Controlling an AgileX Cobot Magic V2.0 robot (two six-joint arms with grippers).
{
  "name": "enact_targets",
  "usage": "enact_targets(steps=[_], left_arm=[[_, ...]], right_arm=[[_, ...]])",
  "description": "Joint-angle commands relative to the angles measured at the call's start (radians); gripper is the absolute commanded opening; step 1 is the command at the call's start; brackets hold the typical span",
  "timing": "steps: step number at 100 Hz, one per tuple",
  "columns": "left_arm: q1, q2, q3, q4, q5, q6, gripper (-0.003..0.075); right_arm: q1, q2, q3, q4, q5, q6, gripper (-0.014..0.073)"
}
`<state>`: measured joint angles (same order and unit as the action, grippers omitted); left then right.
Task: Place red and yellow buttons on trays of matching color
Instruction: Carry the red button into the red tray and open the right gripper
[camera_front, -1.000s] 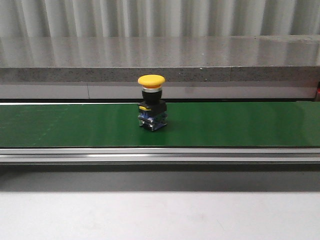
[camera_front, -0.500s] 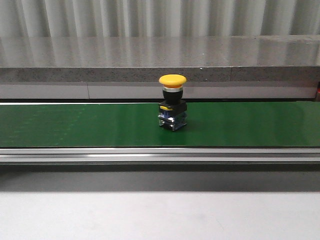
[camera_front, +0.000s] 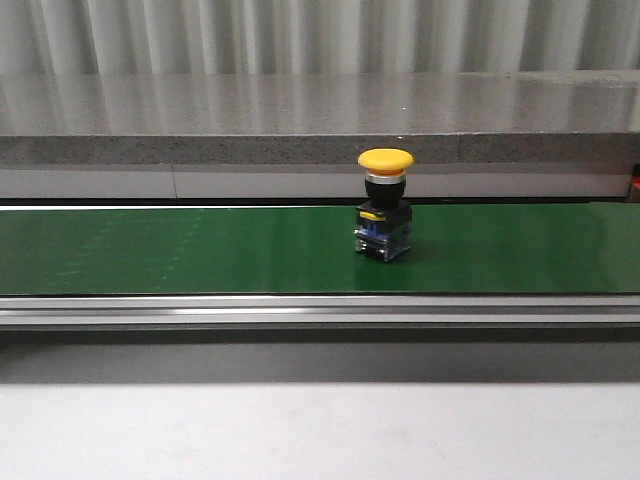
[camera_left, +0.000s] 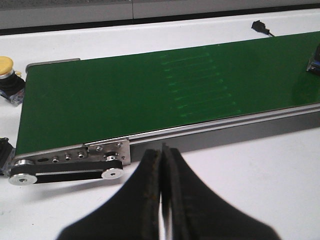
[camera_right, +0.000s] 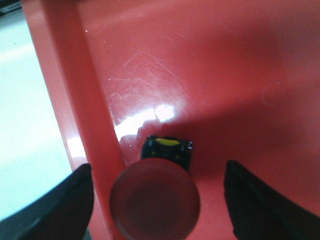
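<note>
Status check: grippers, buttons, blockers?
Left gripper shut, empty. Right gripper open over red mushroom-head button in red plastic tray. Yellow mushroom-head button upright on green conveyor belt, unobstructed.

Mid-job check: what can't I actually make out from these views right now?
- Yellow tray: in no view.
- Right tool: fingers open beside the red button in the red tray; button's base partly hidden under its cap.
- Button on the belt: cut by the left wrist frame edge.
- Both arms: absent from the front view.
</note>
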<state>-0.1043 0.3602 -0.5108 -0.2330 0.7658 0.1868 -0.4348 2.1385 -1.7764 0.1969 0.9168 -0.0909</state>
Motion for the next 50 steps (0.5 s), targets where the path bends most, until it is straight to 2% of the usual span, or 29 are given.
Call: enact_targets(steps=[1, 22, 50], left_arm=[[-0.008, 0.007, -0.024, -0.023, -0.069, -0.004, -0.0020], [-0.008, 0.007, -0.024, -0.023, -0.069, -0.004, -0.0020], [-0.008, 0.007, -0.024, -0.023, -0.069, -0.004, -0.0020]], right_arm=[[-0.004, -0.090, -0.027, 0.017, -0.027, -0.007, 0.0571], [0.004, -0.205, 0.016, 0.018, -0.030, -0.007, 0.0572], [0.052, -0.436, 0.198, 0.017, -0.069, -0.011, 0.0572]])
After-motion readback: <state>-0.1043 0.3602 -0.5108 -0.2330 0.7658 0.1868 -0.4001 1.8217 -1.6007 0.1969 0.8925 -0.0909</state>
